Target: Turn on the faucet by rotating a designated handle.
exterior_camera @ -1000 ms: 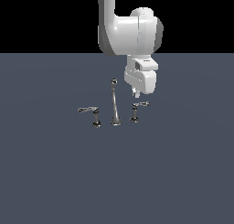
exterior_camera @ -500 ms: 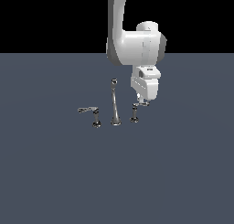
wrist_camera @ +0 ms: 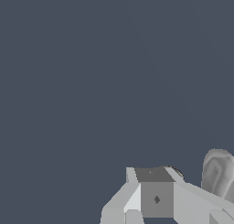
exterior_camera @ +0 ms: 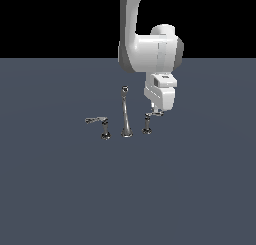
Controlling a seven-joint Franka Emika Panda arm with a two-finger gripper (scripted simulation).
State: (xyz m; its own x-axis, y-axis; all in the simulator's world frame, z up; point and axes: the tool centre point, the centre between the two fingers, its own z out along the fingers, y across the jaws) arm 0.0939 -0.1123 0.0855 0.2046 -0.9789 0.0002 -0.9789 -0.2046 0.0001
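My white tool [exterior_camera: 158, 112] hangs low over the flat slate-grey desk [exterior_camera: 200, 189], its tip at the outer end of the short chrome lever handle [exterior_camera: 148, 116]. I judge this placement deliberate: contact far from the post gives the most leverage for rotation. Whether the tool touches the lever, and whether it is released or clenched, I cannot tell; the wrist view shows only blocky grey housing, bare desk and bits of the metal faucet.

The small polished chrome faucet [exterior_camera: 125, 114] stands at desk centre. Its tall tapering spout ends in a knob. The target handle sits at 3 o'clock of the spout, just beside it. The longer-armed chrome lever [exterior_camera: 98, 122] sits at 9 o'clock, well apart from my tool.
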